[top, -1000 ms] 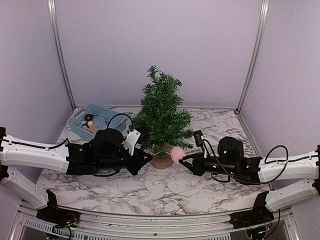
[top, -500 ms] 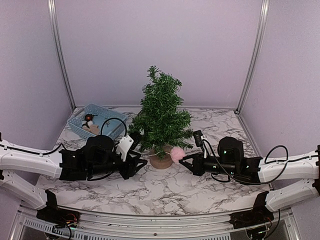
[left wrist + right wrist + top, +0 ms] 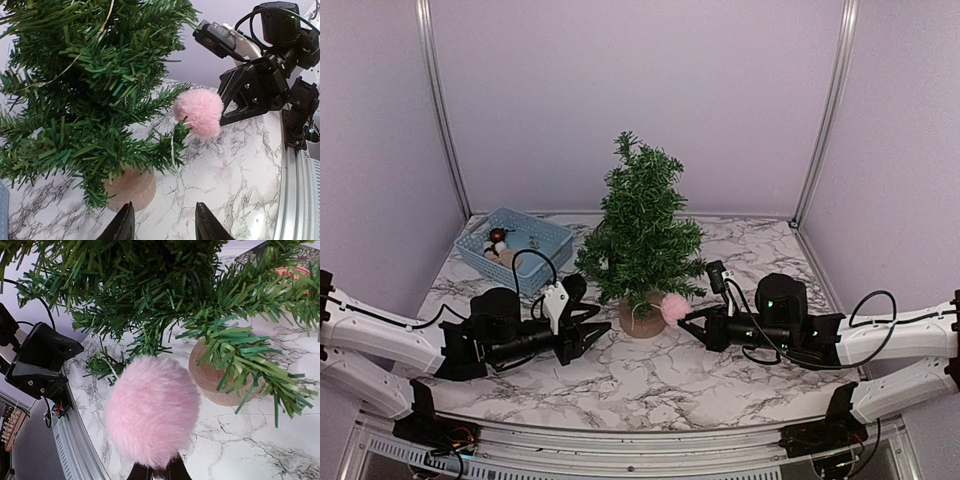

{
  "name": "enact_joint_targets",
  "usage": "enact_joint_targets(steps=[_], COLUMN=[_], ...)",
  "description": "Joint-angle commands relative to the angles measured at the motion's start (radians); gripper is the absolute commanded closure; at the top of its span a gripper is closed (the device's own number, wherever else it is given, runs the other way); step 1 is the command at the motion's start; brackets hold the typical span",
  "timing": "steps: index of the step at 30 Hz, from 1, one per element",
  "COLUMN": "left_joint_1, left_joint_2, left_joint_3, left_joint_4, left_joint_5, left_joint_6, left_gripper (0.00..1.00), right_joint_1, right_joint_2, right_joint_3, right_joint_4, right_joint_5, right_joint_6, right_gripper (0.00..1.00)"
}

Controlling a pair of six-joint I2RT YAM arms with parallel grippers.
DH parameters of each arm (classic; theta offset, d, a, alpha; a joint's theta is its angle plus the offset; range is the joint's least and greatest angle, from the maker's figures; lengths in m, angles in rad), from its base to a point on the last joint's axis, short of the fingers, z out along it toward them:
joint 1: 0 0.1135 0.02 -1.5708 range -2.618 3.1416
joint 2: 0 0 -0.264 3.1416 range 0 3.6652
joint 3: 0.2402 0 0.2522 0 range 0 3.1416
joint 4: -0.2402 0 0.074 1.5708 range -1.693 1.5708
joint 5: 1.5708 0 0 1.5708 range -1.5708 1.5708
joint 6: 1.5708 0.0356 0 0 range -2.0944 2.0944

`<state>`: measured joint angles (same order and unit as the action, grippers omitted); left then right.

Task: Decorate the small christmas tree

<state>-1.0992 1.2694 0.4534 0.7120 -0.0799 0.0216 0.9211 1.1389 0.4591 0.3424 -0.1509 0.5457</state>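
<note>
The small christmas tree [image 3: 642, 232] stands mid-table on a tan stump base [image 3: 642, 320]; it also shows in the left wrist view [image 3: 95, 90] and the right wrist view [image 3: 165, 285]. My right gripper [image 3: 688, 318] is shut on a fluffy pink pom-pom ornament [image 3: 674, 308], held against a low right branch; the pom-pom fills the right wrist view [image 3: 152, 410] and shows in the left wrist view [image 3: 199, 112]. My left gripper [image 3: 600, 327] is open and empty, left of the stump, well above the table; its fingertips [image 3: 125, 225] frame the stump [image 3: 131, 187].
A light blue basket [image 3: 520, 235] with a few small ornaments [image 3: 497, 238] sits at the back left. Purple walls enclose the marble table [image 3: 650, 375]. The table's metal front rail [image 3: 640, 440] runs along the near edge.
My left arm has drawn back slightly to the left, away from the tree, its gripper now open beside the stump. The right arm and pom-pom have not moved.
</note>
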Motion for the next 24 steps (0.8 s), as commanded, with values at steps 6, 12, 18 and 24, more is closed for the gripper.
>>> enact_joint_targets(steps=[6, 12, 18, 24], left_joint_1=[-0.025, -0.064, -0.073, -0.072], left_joint_2=[0.231, 0.345, 0.434, 0.499], left_joint_3=[-0.03, -0.034, -0.017, -0.003], left_joint_4=[0.475, 0.615, 0.71, 0.769], left_joint_5=[0.071, -0.039, -0.049, -0.087], left_joint_6=[0.018, 0.042, 0.031, 0.027], left_gripper=[0.59, 0.6, 0.66, 0.69], right_joint_1=[-0.006, -0.005, -0.006, -0.006], right_joint_2=[0.004, 0.004, 0.009, 0.012], right_joint_3=[0.03, 0.031, 0.035, 0.036], right_joint_4=[0.013, 0.008, 0.005, 0.004], right_joint_5=[-0.007, -0.006, -0.004, -0.006], right_joint_6=[-0.007, -0.007, -0.006, -0.007], right_gripper=[1.0, 1.0, 1.0, 1.0])
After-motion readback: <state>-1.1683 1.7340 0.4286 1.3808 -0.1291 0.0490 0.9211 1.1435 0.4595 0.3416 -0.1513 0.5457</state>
